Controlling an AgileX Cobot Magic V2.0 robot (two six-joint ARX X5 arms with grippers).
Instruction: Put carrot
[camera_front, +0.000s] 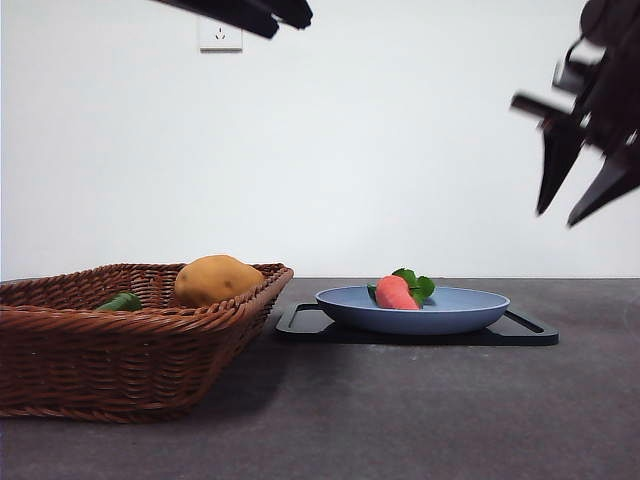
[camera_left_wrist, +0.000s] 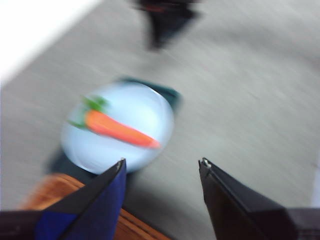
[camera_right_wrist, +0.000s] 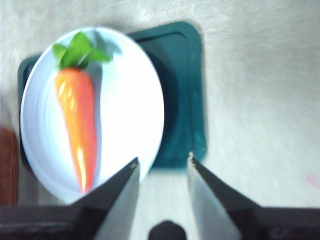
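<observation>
A: Where is the carrot (camera_front: 396, 293)?
B: On the blue plate (camera_front: 470, 312), beside the basket (camera_front: 140, 340).
A: The grippers?
B: Right gripper (camera_front: 585, 190) right of the plate, left gripper (camera_left_wrist: 162, 167) high; both spread, empty, apparently clear for access.

Blurred carrot (camera_left_wrist: 119, 128) apparently on pale plate (camera_left_wrist: 145, 102)
</observation>
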